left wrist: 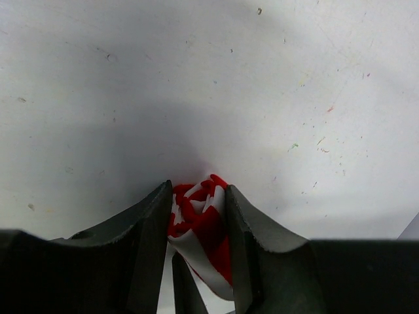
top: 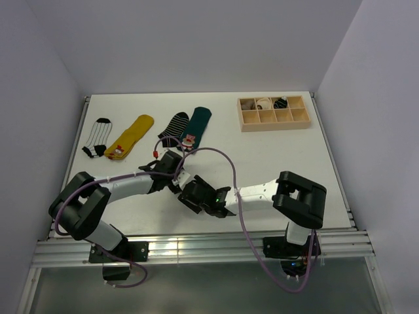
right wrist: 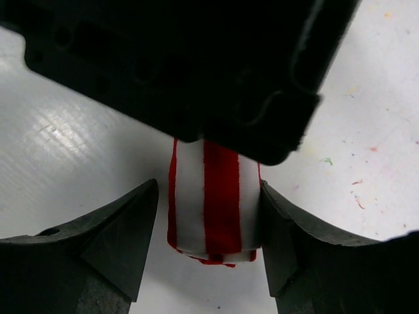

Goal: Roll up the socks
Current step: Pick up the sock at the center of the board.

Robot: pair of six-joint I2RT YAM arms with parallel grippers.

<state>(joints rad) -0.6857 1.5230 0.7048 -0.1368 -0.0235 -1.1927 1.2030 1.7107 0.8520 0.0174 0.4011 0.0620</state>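
The red-and-white sock (right wrist: 213, 209) sits near the front edge of the desk (top: 281, 157), about midway between the two arm bases, bunched into a short roll. The left pincer (left wrist: 196, 188) is clamped on it from above, both fingers pressed into the crumpled fabric. The right pincer (right wrist: 209, 190) comes at the same roll from the other side with its jaws apart. They straddle the roll; one finger lies against its side and a thin strip of desk shows between the other finger and the fabric.

Beyond the roll, four socks lie flat in a row. Straight past it are a dark green sock (top: 197, 126) with a small figure at its near end and, just left of that, a black sock (top: 173, 129) with thin white stripes. Further left of the roll lie a yellow sock (top: 132, 135) and a white sock (top: 99, 136) with dark stripes.

Far beyond the roll and well to the right stands a wooden box (top: 300, 116) with compartments, and its back row holds a few bundled socks.
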